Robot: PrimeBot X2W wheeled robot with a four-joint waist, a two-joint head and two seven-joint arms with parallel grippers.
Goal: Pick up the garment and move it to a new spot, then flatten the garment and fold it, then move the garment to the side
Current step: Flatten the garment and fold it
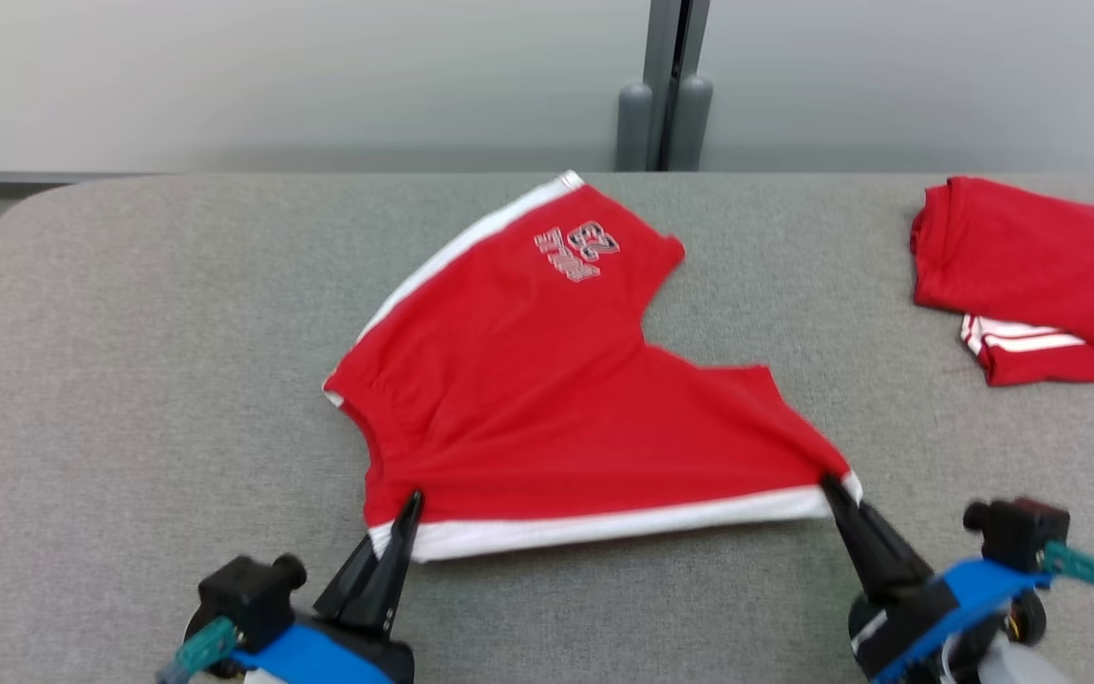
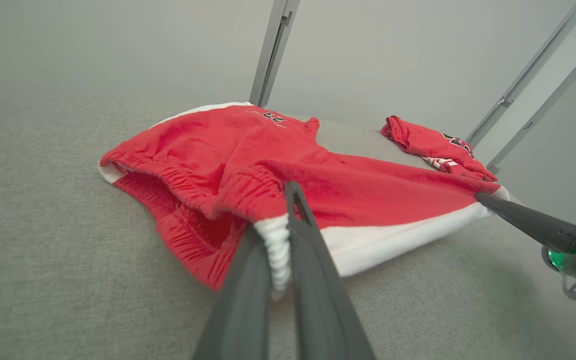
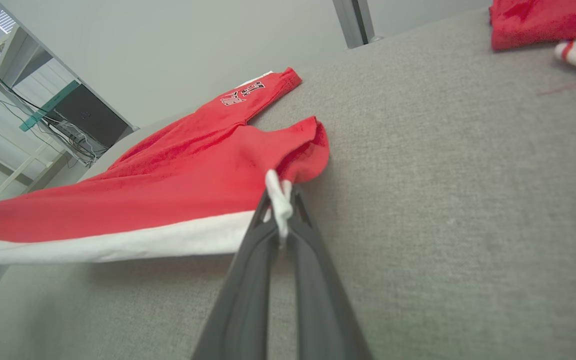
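Red shorts (image 1: 547, 380) sit on the tabletop (image 1: 129, 380) around its middle, left gripper (image 1: 410, 503) clamped on the white stripe (image 1: 604, 524) at the waistband corner, right gripper (image 1: 832, 484) clamped at what looks like the hem corner, stretching it taut for flattening, I guess.

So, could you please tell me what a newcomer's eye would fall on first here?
A pair of red fabric shorts with a white side stripe lies spread at the middle of the grey cloth-covered table. The left gripper and the right gripper each pinch one end of the near white edge. A folded red jersey with black numerals sits at the far right.
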